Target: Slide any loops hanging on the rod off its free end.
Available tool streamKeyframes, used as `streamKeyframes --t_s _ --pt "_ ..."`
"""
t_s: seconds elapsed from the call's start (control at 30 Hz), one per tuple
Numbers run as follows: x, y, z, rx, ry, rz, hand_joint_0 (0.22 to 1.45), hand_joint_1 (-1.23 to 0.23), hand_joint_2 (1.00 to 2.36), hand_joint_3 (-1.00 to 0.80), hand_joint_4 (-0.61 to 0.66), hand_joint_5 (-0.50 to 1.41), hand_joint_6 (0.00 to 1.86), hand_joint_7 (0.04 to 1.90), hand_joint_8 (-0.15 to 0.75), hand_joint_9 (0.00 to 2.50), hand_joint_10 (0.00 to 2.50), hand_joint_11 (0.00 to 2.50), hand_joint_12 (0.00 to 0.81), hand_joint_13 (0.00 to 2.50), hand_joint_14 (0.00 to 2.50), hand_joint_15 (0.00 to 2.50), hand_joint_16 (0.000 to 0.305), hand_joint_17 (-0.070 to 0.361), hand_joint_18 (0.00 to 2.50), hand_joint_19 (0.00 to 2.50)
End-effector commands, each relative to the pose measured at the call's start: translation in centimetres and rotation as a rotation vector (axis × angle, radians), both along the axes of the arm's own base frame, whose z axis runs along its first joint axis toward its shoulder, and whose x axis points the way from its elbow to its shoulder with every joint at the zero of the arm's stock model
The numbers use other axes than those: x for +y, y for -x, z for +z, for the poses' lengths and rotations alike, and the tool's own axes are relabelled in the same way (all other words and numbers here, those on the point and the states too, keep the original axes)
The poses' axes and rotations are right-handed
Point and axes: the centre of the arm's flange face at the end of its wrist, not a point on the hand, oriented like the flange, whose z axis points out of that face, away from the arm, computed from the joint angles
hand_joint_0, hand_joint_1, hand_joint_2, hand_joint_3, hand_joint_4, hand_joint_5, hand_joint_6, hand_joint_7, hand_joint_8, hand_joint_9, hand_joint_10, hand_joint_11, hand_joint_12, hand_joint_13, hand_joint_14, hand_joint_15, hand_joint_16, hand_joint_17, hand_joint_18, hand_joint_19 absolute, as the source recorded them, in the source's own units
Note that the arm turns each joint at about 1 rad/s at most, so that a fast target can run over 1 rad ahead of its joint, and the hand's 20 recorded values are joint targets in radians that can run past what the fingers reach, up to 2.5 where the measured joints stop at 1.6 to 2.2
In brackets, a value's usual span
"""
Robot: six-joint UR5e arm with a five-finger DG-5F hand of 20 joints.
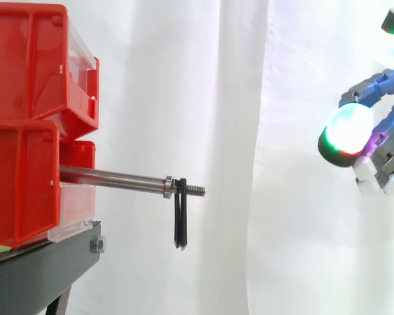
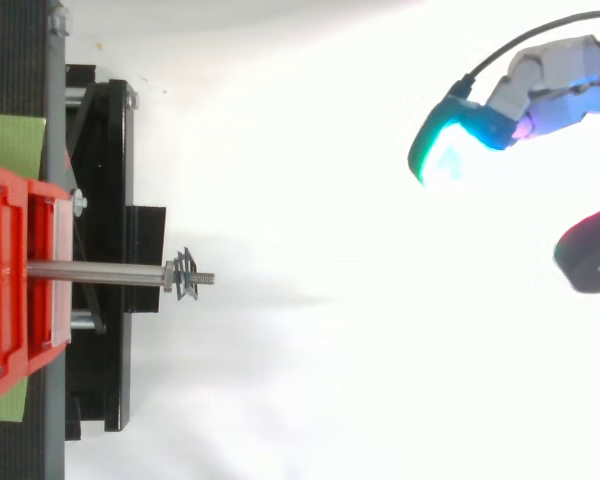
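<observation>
Loops (image 1: 180, 220) are hanging black and slack near the tip of the rod (image 1: 118, 178), and I am not touching any of them yet. I am holding my hand (image 1: 389, 118) open at 3 o'clock in the side view, fingers loosely spread, glowing pads (image 1: 347, 131) facing the work, gripping nothing. From it the loops are lying at about 8 o'clock, well apart, lower and far to the left. In the top view my hand (image 2: 545, 80) is sitting at 2 o'clock, and the loops (image 2: 185, 275) are again lying at 8 o'clock from it. The rod is running along the 9-to-3 line, its free threaded end (image 1: 196, 191) pointing at 3 o'clock, toward my side, so I am judging that the pull must go straight along that axis toward me. The loops are sitting just outboard of a collar (image 1: 169, 186), between it and the tip. The rod's other end is disappearing among red bins (image 1: 26, 131) on a black stand (image 1: 39, 269). I am reading no writing anywhere.
</observation>
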Motion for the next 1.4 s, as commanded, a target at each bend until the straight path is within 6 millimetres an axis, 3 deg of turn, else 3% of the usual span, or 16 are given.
streamKeyframes --t_s 0.0,0.23,0.47,0.77,0.93,1.37 --pt "0.6 -0.5 -0.2 0.001 0.111 0.015 0.53 -0.4 1.01 -0.42 0.19 -0.19 0.5 0.93 0.28 0.71 0.01 0.15 0.318 0.68 0.0 0.1 0.047 0.106 0.61 0.37" --pt "1.8 -0.8 -2.8 0.044 0.249 0.059 0.53 -0.41 1.01 -0.42 0.19 -0.19 0.5 0.93 0.283 0.71 0.01 0.16 0.315 0.7 0.0 0.11 0.047 0.105 0.63 0.38" --pt "3.4 -1.1 -5.8 -0.098 0.218 0.031 0.53 -0.41 1.01 -0.42 0.19 -0.19 0.5 0.93 0.28 0.71 0.01 0.15 0.315 0.7 0.0 0.11 0.046 0.105 0.64 0.38" --pt "4.9 -1.3 -6.4 -0.131 0.3 0.023 0.53 -0.43 1.01 -0.42 0.19 -0.19 0.5 0.93 0.281 0.71 0.01 0.16 0.312 0.71 0.0 0.11 0.046 0.104 0.64 0.39" --pt "6.1 -2.9 -11.8 -0.085 0.362 0.041 0.53 -0.43 1.01 -0.42 0.19 -0.19 0.5 0.93 0.281 0.71 0.01 0.16 0.313 0.71 0.0 0.11 0.046 0.104 0.64 0.39" --pt "6.7 -5.6 -15.7 -0.205 0.327 -0.039 0.53 -0.44 1.01 -0.42 0.19 -0.18 0.5 0.93 0.276 0.71 0.01 0.16 0.309 0.72 0.0 0.12 0.046 0.103 0.65 0.39"
